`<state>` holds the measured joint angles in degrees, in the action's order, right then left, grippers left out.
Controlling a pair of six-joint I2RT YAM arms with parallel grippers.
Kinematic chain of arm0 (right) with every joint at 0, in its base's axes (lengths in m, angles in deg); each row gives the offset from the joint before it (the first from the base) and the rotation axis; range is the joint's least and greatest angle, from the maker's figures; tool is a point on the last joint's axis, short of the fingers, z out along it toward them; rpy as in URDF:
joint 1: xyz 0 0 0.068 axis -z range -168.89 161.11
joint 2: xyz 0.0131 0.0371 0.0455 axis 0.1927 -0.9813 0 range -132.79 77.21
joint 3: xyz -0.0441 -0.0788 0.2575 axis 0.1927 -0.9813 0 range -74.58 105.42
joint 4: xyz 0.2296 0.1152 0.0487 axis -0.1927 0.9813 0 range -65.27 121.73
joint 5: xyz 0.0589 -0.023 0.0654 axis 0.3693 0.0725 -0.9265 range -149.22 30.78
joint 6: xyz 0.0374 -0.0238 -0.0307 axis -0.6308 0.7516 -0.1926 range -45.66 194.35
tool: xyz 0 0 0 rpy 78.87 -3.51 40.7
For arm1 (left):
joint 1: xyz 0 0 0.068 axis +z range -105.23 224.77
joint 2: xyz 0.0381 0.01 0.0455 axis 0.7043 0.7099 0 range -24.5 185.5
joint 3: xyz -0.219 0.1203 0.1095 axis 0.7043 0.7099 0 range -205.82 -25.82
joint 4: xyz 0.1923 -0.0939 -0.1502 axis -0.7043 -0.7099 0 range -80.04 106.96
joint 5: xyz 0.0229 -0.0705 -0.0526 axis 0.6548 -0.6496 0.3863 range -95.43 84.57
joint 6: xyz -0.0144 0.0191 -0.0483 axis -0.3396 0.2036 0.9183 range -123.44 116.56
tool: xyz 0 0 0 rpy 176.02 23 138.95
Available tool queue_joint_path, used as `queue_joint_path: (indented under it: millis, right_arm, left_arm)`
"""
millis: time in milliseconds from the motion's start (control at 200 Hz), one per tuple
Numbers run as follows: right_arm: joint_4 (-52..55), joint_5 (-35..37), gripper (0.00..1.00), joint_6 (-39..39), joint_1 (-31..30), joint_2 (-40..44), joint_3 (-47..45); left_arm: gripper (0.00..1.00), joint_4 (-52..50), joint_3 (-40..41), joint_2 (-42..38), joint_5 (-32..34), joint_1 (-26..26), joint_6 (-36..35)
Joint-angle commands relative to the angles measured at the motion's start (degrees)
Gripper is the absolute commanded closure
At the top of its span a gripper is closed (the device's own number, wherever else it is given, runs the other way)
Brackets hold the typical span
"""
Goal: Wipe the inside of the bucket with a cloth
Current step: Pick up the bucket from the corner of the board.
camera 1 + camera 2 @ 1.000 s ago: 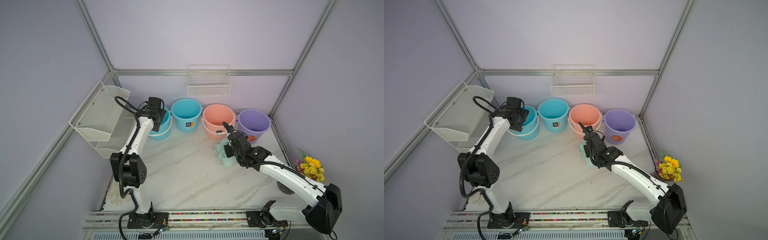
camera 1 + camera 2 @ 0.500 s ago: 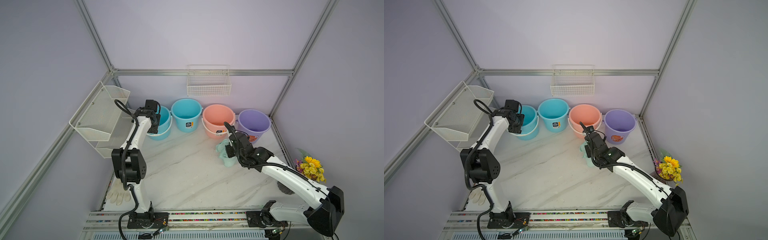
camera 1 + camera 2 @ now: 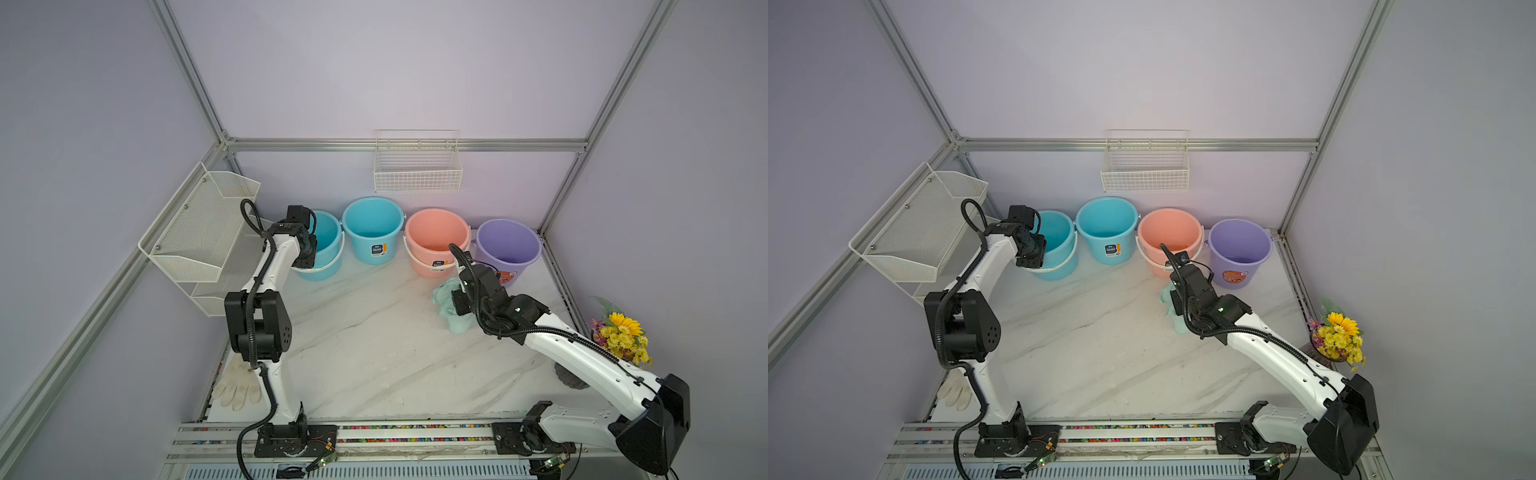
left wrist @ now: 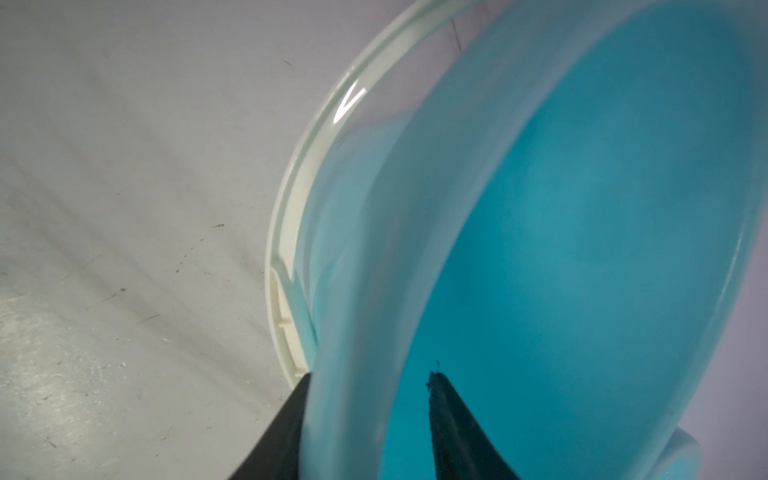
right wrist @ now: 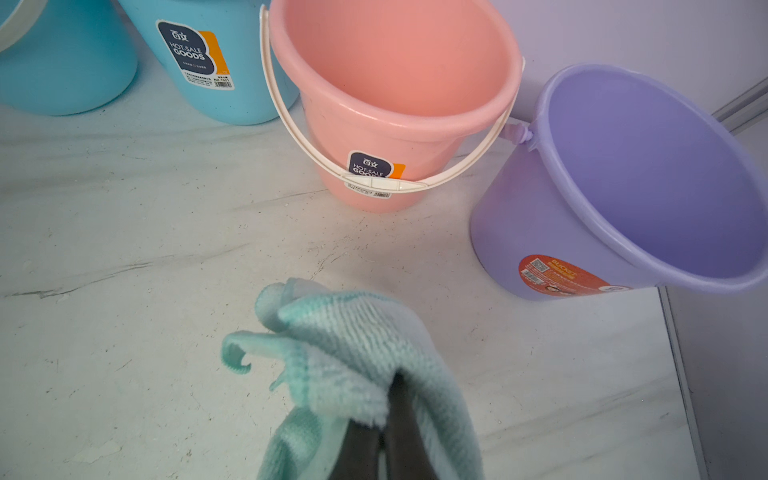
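Note:
The leftmost blue bucket (image 3: pixel 329 232) (image 3: pixel 1057 237) stands in the back row with its white handle down. My left gripper (image 3: pixel 306 254) (image 3: pixel 1032 257) (image 4: pixel 370 376) straddles its near-left rim. One finger is outside against the wall and the other is inside with a gap to the wall, so the gripper is open. The bucket's blue inside (image 4: pixel 582 208) fills the right part of the left wrist view. My right gripper (image 3: pixel 457 301) (image 5: pixel 386 415) is shut on the mint-green cloth (image 3: pixel 445 300) (image 3: pixel 1168 296) (image 5: pixel 353 332). The cloth hangs bunched just above the marble top, in front of the pink bucket.
Right of the held bucket stand a second blue bucket (image 3: pixel 372 224), a pink bucket (image 3: pixel 436 232) and a purple bucket (image 3: pixel 508 243). A wire basket (image 3: pixel 417 174) hangs on the back wall and a mesh shelf (image 3: pixel 208 232) on the left. A white glove (image 3: pixel 237 390) lies front left, flowers (image 3: pixel 621 336) right.
My left gripper has come down from over the blue bucket's mouth onto its near-left rim, and its jaws have narrowed. The right arm with the cloth has hardly moved.

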<state>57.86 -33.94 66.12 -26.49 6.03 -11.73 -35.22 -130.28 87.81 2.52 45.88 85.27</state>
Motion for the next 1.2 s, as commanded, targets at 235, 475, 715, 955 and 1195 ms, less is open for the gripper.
queue_joint_path:
  millis: [235,475,715,955,1195]
  right_arm:
    - [0.83,2.15,1.00,0.63,0.25,2.49,-0.02]
    - [1.23,1.80,1.00,0.31,0.25,3.29,0.14]
    - [1.51,1.71,1.00,-0.01,0.25,3.69,0.33]
    - [1.92,0.49,1.00,-0.32,0.25,2.75,2.94]
    - [2.89,-0.49,1.00,-0.37,0.25,1.30,6.65]
  left_arm:
    - [0.76,1.71,4.05,-4.21,0.20,1.28,1.93]
    - [0.86,1.09,8.76,-8.99,0.49,1.81,3.38]
    - [0.97,1.01,12.76,-14.38,-1.68,1.81,1.11]
    - [1.00,1.33,18.99,-21.44,-5.91,1.12,-7.23]
    - [1.00,1.01,22.84,-28.10,-12.20,-2.24,-25.20]
